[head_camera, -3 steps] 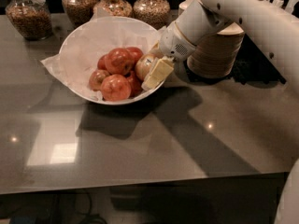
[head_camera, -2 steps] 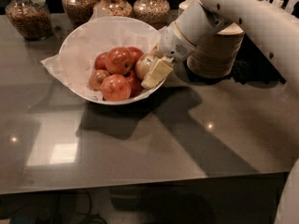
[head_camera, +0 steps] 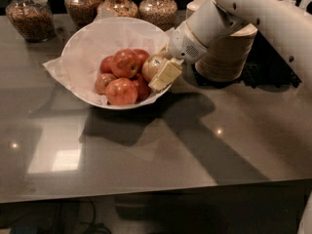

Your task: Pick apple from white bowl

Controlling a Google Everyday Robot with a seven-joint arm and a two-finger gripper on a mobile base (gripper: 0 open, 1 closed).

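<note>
The white bowl [head_camera: 83, 48], wide and lined with crinkled white paper, stands at the back left of the grey table. It holds several red apples [head_camera: 122, 89]. The palest apple [head_camera: 150, 67], yellowish with a small white sticker, lies at the bowl's right side. My gripper [head_camera: 160, 69] reaches in over the right rim and is closed around this apple. Its cream near finger [head_camera: 166, 75] lies across the apple's front; the far finger is hidden behind it. The apple still rests against the red ones.
A stack of cream paper bowls [head_camera: 226, 52] stands just right of the bowl, behind my arm [head_camera: 253, 13]. Several glass jars of grains [head_camera: 31, 16] line the table's back edge. The grey tabletop [head_camera: 161, 155] stretches toward the front.
The gripper and the pale apple have shifted very slightly upward. The bowl and red apples have not moved.
</note>
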